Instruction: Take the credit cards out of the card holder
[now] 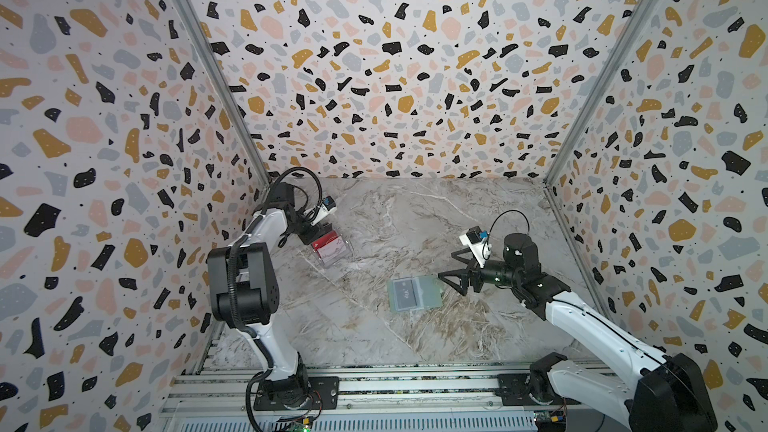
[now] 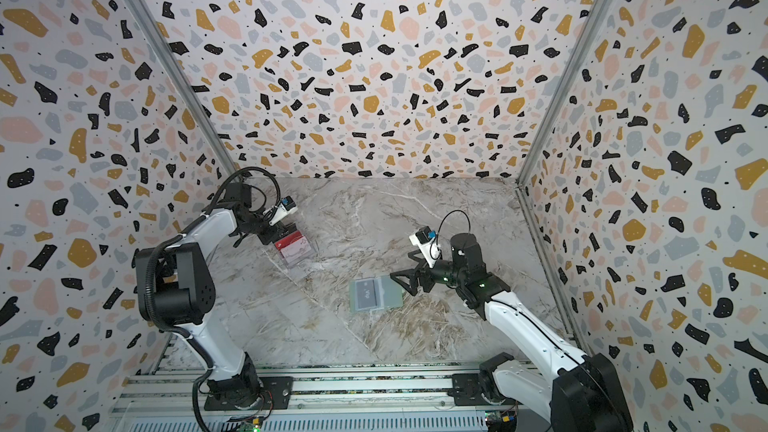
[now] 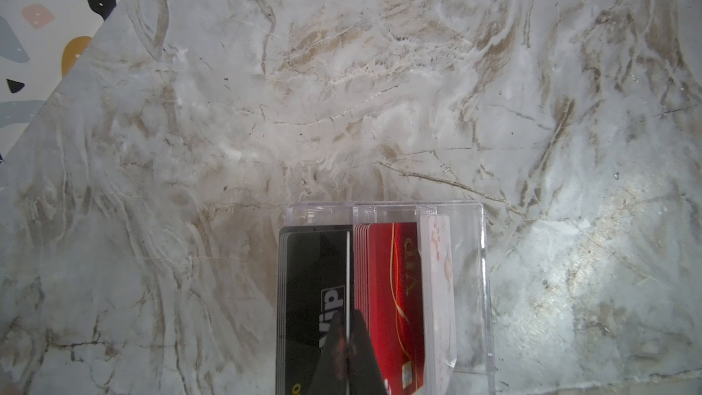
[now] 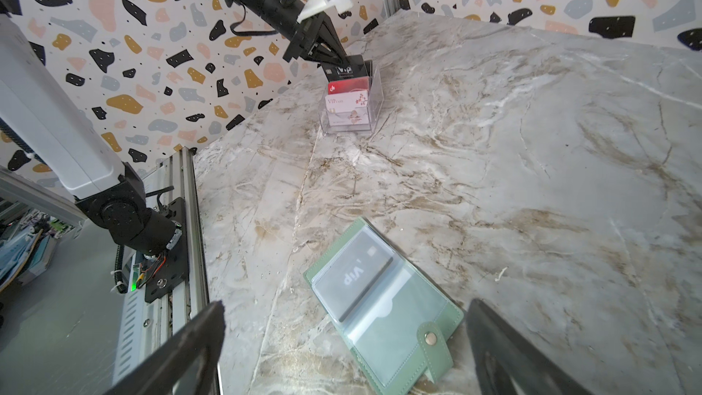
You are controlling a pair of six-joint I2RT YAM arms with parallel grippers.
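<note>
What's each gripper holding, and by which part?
Left gripper: shut on a dark Vip card, pinched at its upper edge, at the clear box. Right gripper: open, holding nothing, beside the card holder.

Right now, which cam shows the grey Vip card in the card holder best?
Right wrist: the grey card sits close, print readable, inside a clear sleeve of the open card holder. In both top views it is small. Left wrist misses it, showing only the clear box.

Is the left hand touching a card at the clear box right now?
Touching. The left wrist view shows the left hand shut on a card seen edge-on, standing between the black stack and the red stack in the clear box.
</note>
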